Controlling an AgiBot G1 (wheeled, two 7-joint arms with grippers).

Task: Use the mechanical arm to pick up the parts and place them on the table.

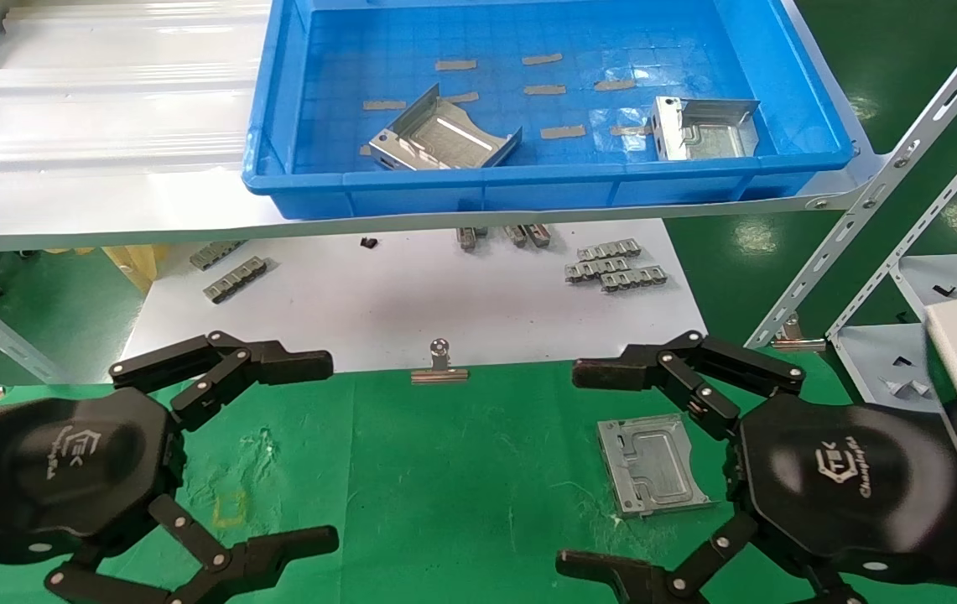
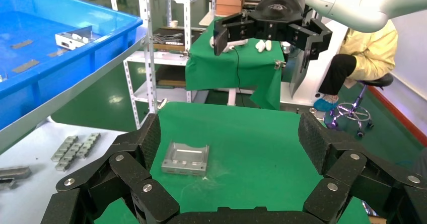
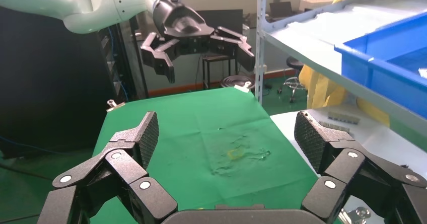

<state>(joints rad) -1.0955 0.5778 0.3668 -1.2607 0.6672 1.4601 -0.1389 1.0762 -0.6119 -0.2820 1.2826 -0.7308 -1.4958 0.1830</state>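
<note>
Both grippers hover high over the green table (image 1: 444,470), fingers spread wide, nothing held: left gripper (image 1: 277,453), right gripper (image 1: 604,466). One part (image 1: 652,464) lies flat on the cloth just beside the right gripper. Farther back, two parts (image 1: 443,134) (image 1: 704,127) sit in the blue bin (image 1: 277,168) on the shelf

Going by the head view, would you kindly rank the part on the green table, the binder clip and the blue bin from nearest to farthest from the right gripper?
1. Part on the table, just beside the open right gripper.
2. Binder clip, at the cloth's far edge, toward the centre.
3. Blue bin, up on the shelf beyond.
</note>
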